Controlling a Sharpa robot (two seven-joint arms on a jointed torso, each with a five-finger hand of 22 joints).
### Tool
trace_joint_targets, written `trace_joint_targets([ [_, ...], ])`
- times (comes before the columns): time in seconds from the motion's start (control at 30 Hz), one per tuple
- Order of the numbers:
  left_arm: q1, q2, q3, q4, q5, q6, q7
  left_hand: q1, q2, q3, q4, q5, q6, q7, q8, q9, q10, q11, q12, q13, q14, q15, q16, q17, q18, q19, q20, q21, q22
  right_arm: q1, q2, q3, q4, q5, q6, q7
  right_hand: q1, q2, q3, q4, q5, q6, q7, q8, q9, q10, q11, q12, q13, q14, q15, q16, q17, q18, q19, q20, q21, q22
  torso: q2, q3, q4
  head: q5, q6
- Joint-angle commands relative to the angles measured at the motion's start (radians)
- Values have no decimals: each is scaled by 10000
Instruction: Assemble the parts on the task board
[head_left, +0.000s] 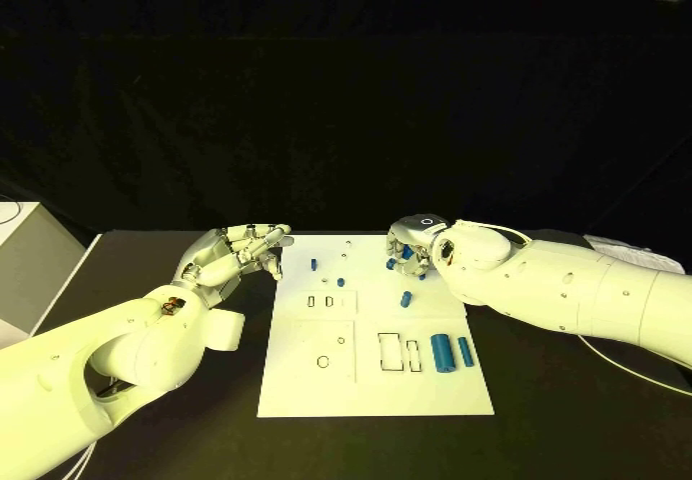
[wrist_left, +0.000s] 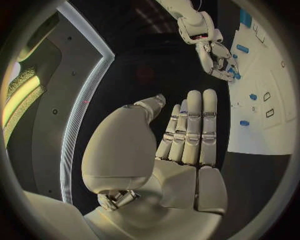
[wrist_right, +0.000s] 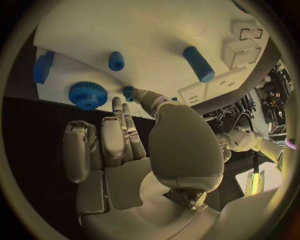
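The white task board (head_left: 375, 390) lies in the middle of the black table. My right hand (head_left: 421, 243) hovers low over its far right part, thumb and a fingertip pinching a small blue peg (wrist_right: 128, 91). Beside that hand lie a blue gear (wrist_right: 87, 95), a short cylinder (wrist_right: 116, 61) and a longer blue peg (head_left: 407, 298). Two larger blue pieces (head_left: 441, 353) lie side by side near the board's right edge. Small blue pegs (head_left: 313, 265) stand at the far left of the board. My left hand (head_left: 238, 252) floats by the board's far left corner, fingers straight, holding nothing.
Rectangular slots (head_left: 389, 350) and a round hole (head_left: 323, 362) are cut into the board's near half. A white box (head_left: 22, 260) stands at the table's left edge. Papers lie at the right behind my right arm, and a cable in front of it.
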Motion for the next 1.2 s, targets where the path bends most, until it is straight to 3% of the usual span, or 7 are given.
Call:
trace_joint_targets([
  [0.03,1,-3,30,47,140,148,16,-116,-9,43,-3,13,32,7,-3,11,52,-3,-12,16,-76,-12,42,17,135,-53,-15,57,14,-35,13,-4,-1,-175,315,-39,84,18,-77,7,-38,-14,22,71,23,-77,-9,-47,-9,277,40,82,5,-128,142,8,5,392,68,13,45,-2,-4],
  [0.6,1,-43,83,33,149,179,-74,-105,16,80,-19,13,34,14,-3,15,48,2,-14,17,-113,-7,51,16,135,-96,-9,103,47,-59,-69,-2,311,-103,156,29,148,141,-20,78,30,147,43,179,114,70,-13,6,29,243,41,132,-73,-134,160,14,33,440,229,50,72,-28,62],
  [0.73,1,-49,87,23,149,196,-109,-105,16,80,-19,13,34,14,-3,15,48,2,-14,17,-113,-7,51,16,135,-96,-9,103,47,-59,-77,-1,300,-88,75,31,343,335,233,52,49,365,28,324,226,334,-56,48,64,223,8,206,-86,-144,181,-6,71,508,273,59,85,-35,96],
  [0.8,1,-50,88,18,149,204,-128,-98,28,98,-27,12,32,22,-5,15,41,7,-18,16,-124,-5,58,17,136,-114,-7,124,61,-59,-80,-1,309,-85,-90,39,508,452,507,-23,-258,520,-17,436,326,544,-108,52,89,211,-34,262,-102,-158,208,-39,118,586,283,64,85,-37,111],
  [1.2,1,-40,90,-31,149,248,-199,-60,57,152,-67,12,27,29,-8,18,29,13,-22,15,-148,-1,77,17,137,-157,-1,177,96,-59,-73,6,420,-134,-1504,-256,952,828,1015,-512,-366,1084,-234,945,828,1408,-375,157,297,209,-254,432,-101,-263,414,-243,445,1100,347,73,104,-48,234],
])
